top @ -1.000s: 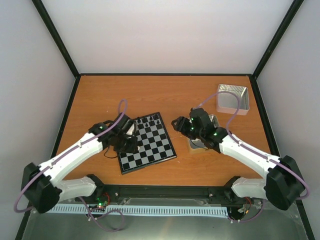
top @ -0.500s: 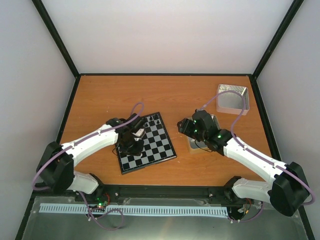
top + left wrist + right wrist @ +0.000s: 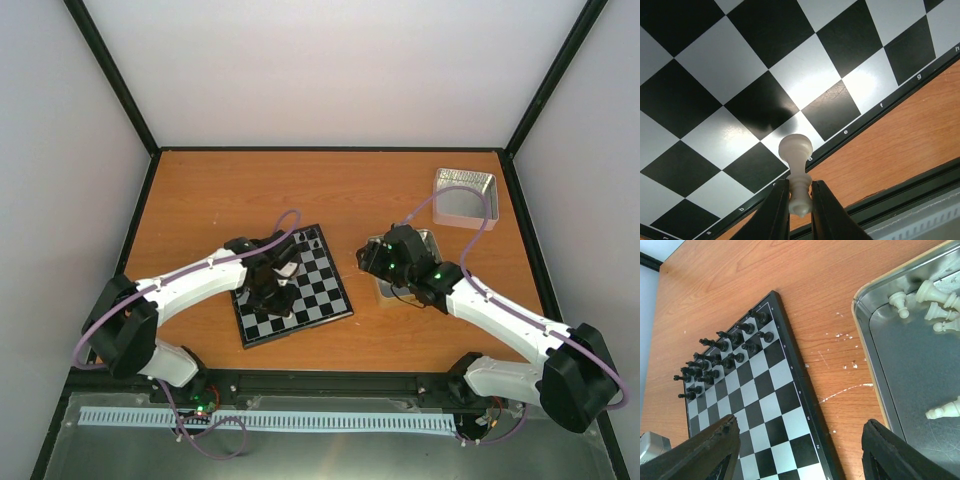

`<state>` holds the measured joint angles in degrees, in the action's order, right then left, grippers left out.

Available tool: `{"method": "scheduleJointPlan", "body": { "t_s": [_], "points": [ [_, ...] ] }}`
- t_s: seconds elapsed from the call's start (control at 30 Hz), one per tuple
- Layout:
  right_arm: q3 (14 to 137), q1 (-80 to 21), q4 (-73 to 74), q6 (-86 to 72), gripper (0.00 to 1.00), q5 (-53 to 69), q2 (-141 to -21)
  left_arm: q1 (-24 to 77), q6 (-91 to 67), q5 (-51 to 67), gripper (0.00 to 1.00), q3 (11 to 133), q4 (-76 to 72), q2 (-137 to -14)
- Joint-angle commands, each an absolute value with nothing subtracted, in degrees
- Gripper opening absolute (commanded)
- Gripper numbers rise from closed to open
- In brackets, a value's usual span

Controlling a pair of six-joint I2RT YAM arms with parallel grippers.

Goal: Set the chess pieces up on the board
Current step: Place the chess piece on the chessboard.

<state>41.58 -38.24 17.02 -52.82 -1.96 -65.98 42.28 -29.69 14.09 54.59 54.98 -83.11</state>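
Left wrist: pinched one cream chess piece (image 3: 796,150) in the left claw (image 3: 799,192), over the edge row of the board (image 3: 740,75). Held the right claw (image 3: 800,422) spread beside a tin (image 3: 866,335) of cream pieces (image 3: 935,305) to its right. Judged barely begun: saw only black chessmen (image 3: 720,360) standing.

Board (image 3: 770,405) lies left of tin (image 3: 910,355) holding chess pieces (image 3: 939,310).

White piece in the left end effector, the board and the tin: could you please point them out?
white piece (image 3: 795,148): left wrist view, its rounded head.
board (image 3: 774,405): right wrist view, a bare square.
tin (image 3: 912,375): right wrist view, its bare floor.
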Motion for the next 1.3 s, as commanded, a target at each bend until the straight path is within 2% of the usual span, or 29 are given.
{"method": "scheduleJointPlan", "body": {
  "t_s": [0.0, 0.47, 0.73, 0.93, 1.13, 1.27],
  "points": [
    [41.04, -37.97, 16.74, -52.96, 0.67, -3.11, -65.06, 43.04, -28.39, 15.96, 0.01, 54.74, 54.17, -83.81],
    [40.54, -37.97, 16.62, -53.32, 0.67, -3.48, -64.63, 43.07, -28.29, 15.73, 0.05, 53.42, 53.09, -84.92],
    [40.53, -37.97, 16.43, -53.47, 0.67, -3.38, -64.69, 43.07, -27.79, 16.89, 0.03, 52.85, 52.53, -84.7],
    [40.59, -37.97, 16.35, -53.48, 0.67, -3.49, -64.74, 43.07, -27.54, 17.0, 0.13, 53.37, 52.84, -84.72],
    [40.99, -37.97, 16.74, -53.05, 0.67, -3.92, -64.61, 43.06, -27.25, 15.44, 0.28, 55.08, 54.22, -83.99],
    [41.32, -37.95, 18.06, -52.45, 0.67, -5.0, -63.93, 43.07, -27.07, 15.06, 0.34, 55.93, 53.92, -83.35]
  ]
}}
